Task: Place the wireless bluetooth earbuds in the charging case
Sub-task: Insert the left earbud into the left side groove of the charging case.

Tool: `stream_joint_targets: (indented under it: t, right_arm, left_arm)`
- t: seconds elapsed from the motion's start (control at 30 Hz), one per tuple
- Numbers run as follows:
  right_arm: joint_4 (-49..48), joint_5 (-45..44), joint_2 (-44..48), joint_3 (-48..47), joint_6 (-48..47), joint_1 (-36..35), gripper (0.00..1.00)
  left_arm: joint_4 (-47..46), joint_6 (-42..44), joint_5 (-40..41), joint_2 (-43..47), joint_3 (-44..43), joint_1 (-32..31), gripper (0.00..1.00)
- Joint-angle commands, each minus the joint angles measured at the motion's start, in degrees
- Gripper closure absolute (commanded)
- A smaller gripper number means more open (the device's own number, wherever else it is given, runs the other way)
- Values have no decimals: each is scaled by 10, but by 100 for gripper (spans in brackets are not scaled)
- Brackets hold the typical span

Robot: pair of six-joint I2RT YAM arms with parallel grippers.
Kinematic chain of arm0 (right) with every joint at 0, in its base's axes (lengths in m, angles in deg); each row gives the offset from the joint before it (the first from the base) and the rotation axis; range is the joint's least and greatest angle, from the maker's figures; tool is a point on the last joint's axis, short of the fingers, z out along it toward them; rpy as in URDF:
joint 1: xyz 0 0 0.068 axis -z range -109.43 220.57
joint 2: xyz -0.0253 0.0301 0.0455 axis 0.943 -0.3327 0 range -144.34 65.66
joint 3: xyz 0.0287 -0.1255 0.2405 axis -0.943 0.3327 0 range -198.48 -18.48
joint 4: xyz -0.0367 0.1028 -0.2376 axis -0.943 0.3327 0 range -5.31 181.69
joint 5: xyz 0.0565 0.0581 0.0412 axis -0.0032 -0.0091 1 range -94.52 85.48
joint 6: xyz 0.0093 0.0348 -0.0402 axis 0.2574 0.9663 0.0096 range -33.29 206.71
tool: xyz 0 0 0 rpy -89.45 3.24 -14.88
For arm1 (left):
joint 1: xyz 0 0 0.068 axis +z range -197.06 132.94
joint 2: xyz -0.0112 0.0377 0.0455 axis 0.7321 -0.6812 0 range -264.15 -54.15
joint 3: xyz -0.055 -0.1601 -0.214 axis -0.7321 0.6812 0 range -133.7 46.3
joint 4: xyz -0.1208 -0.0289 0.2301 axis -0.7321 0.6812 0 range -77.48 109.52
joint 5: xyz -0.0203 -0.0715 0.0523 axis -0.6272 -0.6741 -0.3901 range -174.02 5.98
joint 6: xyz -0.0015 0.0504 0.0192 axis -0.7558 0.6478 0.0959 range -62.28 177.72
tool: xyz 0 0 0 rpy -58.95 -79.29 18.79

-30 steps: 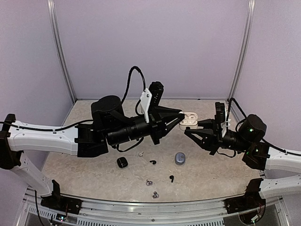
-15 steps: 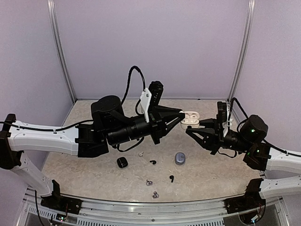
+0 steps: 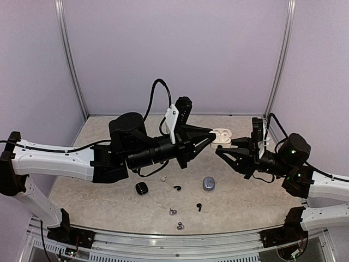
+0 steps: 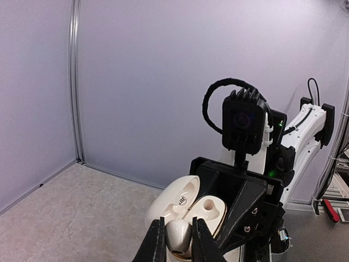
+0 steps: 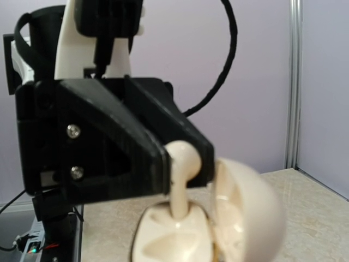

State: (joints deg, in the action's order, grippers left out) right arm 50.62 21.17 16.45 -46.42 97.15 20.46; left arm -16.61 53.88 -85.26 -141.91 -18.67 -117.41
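Centre frame: the left gripper [image 4: 178, 221] pinches a white earbud [image 4: 178, 236] over the open charging case [image 4: 211, 210], clamped by the right gripper [image 3: 224, 147]. Insertion looks underway; next, seemingly, seat the stem squarely, then release.

Charging case [image 5: 245, 210] blurred, base below the right wrist view's edge.
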Motion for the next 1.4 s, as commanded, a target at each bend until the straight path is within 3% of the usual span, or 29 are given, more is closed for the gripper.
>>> stream_joint_targets:
  t: [0.0,0.3,0.5,0.67,0.97,1.23,1.37]
  right_arm:
    - [-32,0,11,2,2,-4,99]
    - [-43,-3,19,10,-3,-4,99]
    - [-40,-9,26,14,-4,-5,99]
    - [-36,-14,26,15,-5,-5,99]
    - [-24,-26,25,18,-11,-4,99]
    - [18,-12,27,8,-18,-4,96]
    - [23,43,22,-1,-23,-4,97]
  left_arm:
    - [9,-5,5,-11,1,3,94]
    - [23,-39,42,-12,1,8,82]
    - [27,-45,38,-12,3,13,80]
    - [29,-38,25,-11,2,12,72]
    - [-11,-25,-9,19,40,5,45]
    - [-34,-5,-1,88,113,4,3]
    - [-51,8,22,122,153,4,1]
